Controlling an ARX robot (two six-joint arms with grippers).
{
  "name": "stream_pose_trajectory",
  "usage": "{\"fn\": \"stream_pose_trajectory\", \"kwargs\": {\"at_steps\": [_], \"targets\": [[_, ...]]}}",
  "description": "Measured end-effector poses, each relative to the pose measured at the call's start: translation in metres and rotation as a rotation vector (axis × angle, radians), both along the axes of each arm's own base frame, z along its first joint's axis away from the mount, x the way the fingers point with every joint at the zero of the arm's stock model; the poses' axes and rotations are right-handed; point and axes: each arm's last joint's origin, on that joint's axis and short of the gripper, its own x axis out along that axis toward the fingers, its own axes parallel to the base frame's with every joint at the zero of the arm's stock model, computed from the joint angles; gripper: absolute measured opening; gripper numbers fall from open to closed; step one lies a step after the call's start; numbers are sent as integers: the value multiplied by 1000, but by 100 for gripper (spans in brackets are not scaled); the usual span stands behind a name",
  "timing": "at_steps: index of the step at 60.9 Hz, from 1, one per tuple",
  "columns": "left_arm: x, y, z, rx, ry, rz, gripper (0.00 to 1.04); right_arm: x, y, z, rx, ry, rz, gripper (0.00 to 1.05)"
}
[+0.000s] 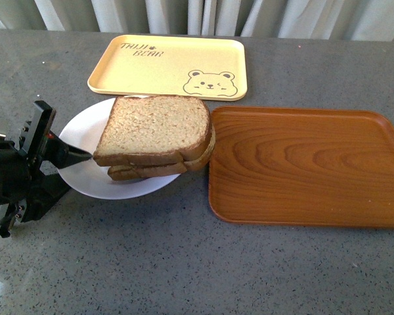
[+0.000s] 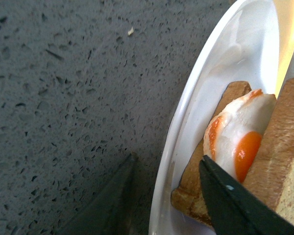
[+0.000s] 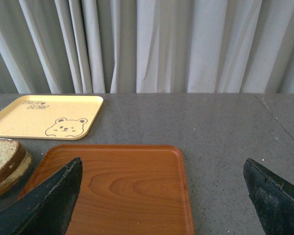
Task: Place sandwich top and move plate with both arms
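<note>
— Start at the left of the plate (image 1: 84,134): what is there?

— The left arm (image 1: 13,174), low over the grey table (image 1: 184,262). The left fingers (image 1: 72,155) are spread, not pinching. In the left wrist view one finger reaches over the plate's left rim towards the bread, and the other lies outside the rim over the table. So the rim sits between them. I cannot tell whether either finger touches it.

— And the sandwich top (image 1: 154,128)?

— On the plate, towards its right side. It lies flat as the uppermost slice of the stack. A fried egg (image 2: 240,142) and a lower slice (image 2: 191,188) show beneath it. Its left crust is just beside the upper finger, still apart from it.

— Behind the plate?

— The yellow bear tray (image 1: 164,65), just beyond its far rim.

— Right of the plate?

— The wooden tray (image 1: 302,164), just beside the sandwich's right edge.

— The right fingers (image 3: 49,205)?

— Seen only in the right wrist view, on the plate's right side. They are wide apart with nothing held, hanging back from the wooden tray's near end.
</note>
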Motion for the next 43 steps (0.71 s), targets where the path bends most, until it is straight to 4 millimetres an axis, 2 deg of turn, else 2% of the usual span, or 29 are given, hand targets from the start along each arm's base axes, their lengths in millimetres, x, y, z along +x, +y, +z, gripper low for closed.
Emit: {"fn": "stream_pose_trajectory", "kwargs": {"at_steps": [7, 15, 43], "targets": [[-1, -2, -1, 3, -2, -10, 20, 0, 0, 0, 0, 0, 0, 96], [-2, -2, -1, -21, -1, -21, 3, 0, 0, 0, 0, 0, 0, 96], [-6, 2, -1, -92, -39, -30, 2, 0, 0, 0, 0, 0, 0, 96]]}}
